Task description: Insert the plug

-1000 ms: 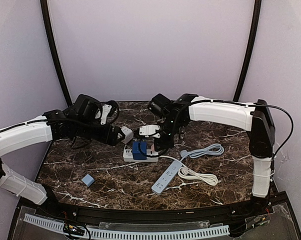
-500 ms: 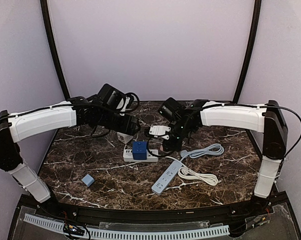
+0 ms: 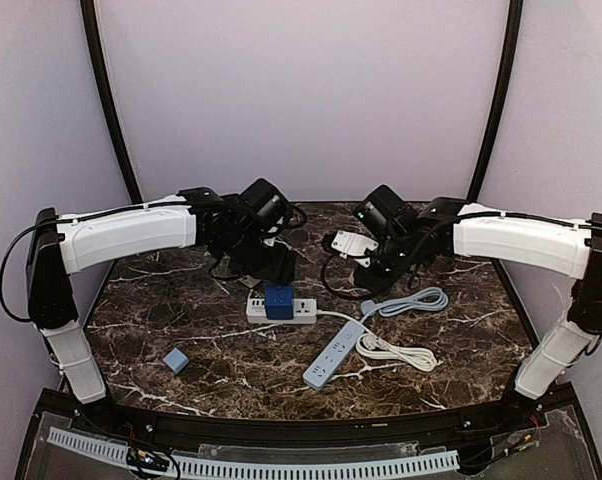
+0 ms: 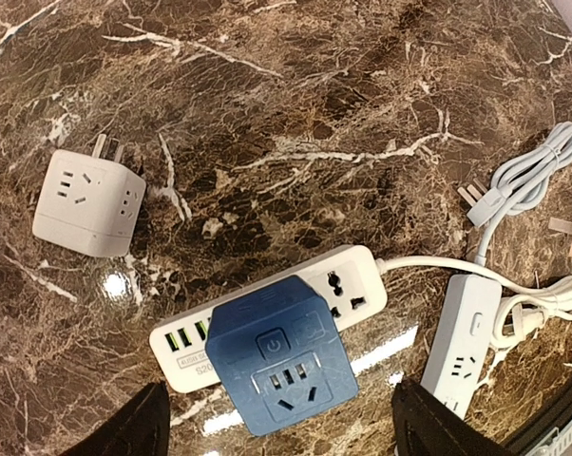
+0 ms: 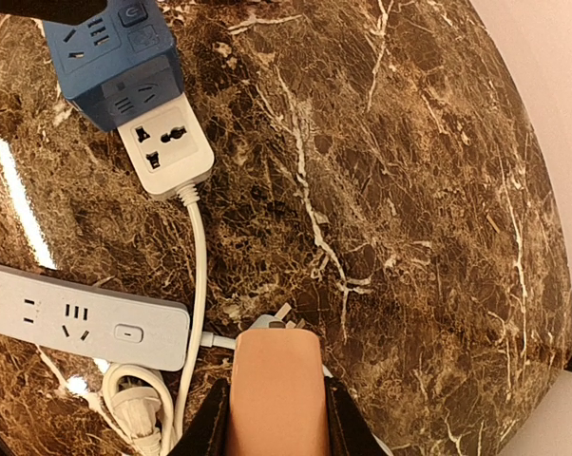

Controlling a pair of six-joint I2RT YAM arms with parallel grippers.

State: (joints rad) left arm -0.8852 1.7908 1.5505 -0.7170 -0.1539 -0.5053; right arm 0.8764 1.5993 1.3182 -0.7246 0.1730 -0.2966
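At the lower left of the overhead view I had a small grey-blue block [image 3: 176, 360] lying alone on the table [image 3: 461, 330], well clear of the work. The left gripper [image 3: 273, 265] hung just above the centre. Its fingers [image 4: 124, 429] stood wide at the bottom corners of its own camera and held nothing. A white cube adapter [image 4: 85, 202] lay on its side at the left of that wrist view, well apart from everything else.

Below those open fingers lay the power strip [image 4: 367, 271], its long axis running left to right across the overhead frame. A blue cube [image 4: 278, 366] already sat in the middle of it. That left one free socket [image 5: 162, 142] at the strip's cord end.

To the right, the right gripper [image 5: 276, 404] was closed narrowly on a tan plug [image 5: 275, 375], which pointed up the frame from the fingers. I could not make out its prongs clearly.

I judged the left arm nearer the strip, but it was empty. The plug was with the right arm. From the plug's tip the free socket lay toward the upper left of the right wrist view, well apart, so I reckoned the right arm had to carry it that way and set it prong-down over the cord end.

A second strip [image 3: 333, 355] and a grey cable [image 3: 413, 300] lay below the right gripper, near that path
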